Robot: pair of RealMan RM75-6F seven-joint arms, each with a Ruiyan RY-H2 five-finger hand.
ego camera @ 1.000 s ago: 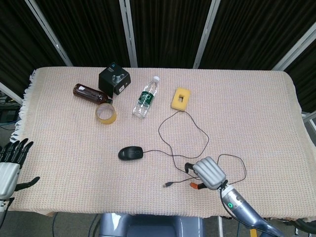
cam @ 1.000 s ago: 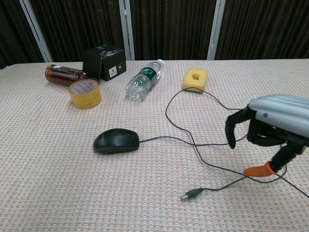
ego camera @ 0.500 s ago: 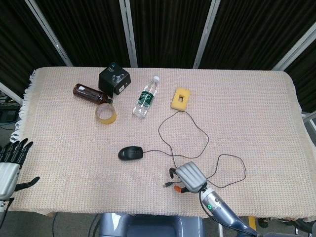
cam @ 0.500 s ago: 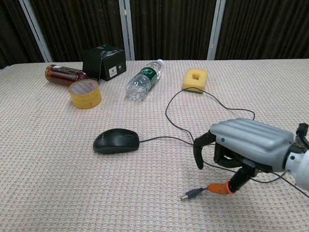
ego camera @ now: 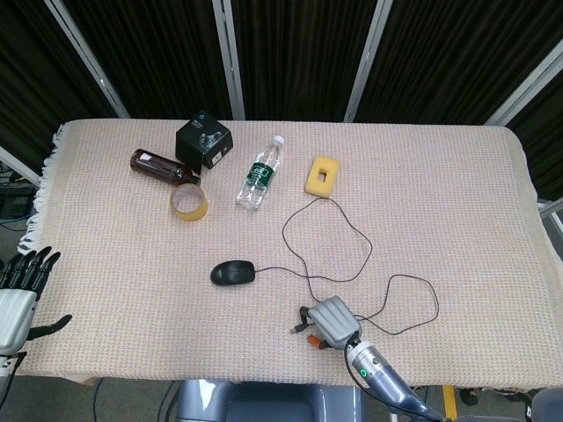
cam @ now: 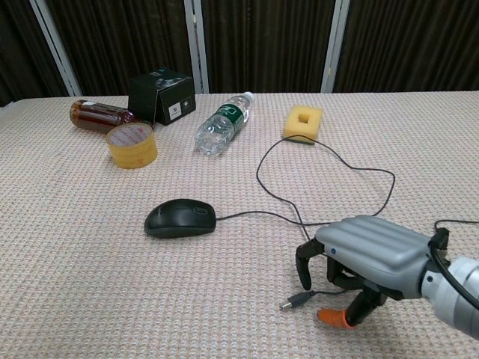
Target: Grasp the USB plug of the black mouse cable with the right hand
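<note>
The black mouse [ego camera: 233, 272] [cam: 180, 218] lies mid-table, and its thin cable [ego camera: 283, 233] [cam: 258, 176] loops back and right before running to the near edge. The silver USB plug [ego camera: 297, 330] [cam: 297, 301] lies flat on the cloth at the cable's end. My right hand [ego camera: 330, 320] [cam: 366, 262] hovers low just right of the plug, its fingers [cam: 303, 268] curled down over the cable behind it. The orange-tipped thumb sits beside the plug, with nothing pinched. My left hand [ego camera: 18, 294] rests off the table's left front corner, fingers spread and empty.
At the back left are a black box [ego camera: 203, 143], a lying brown bottle [ego camera: 158, 165] and a tape roll [ego camera: 189, 202]. A water bottle [ego camera: 259, 173] and a yellow sponge [ego camera: 323, 175] lie mid-back. The table's front edge [ego camera: 264, 380] is just in front of the right hand.
My right hand has moved left and lower, from well right of the plug to directly beside it, with its fingers now over the cable. The plug, the mouse and my left hand have stayed put.
</note>
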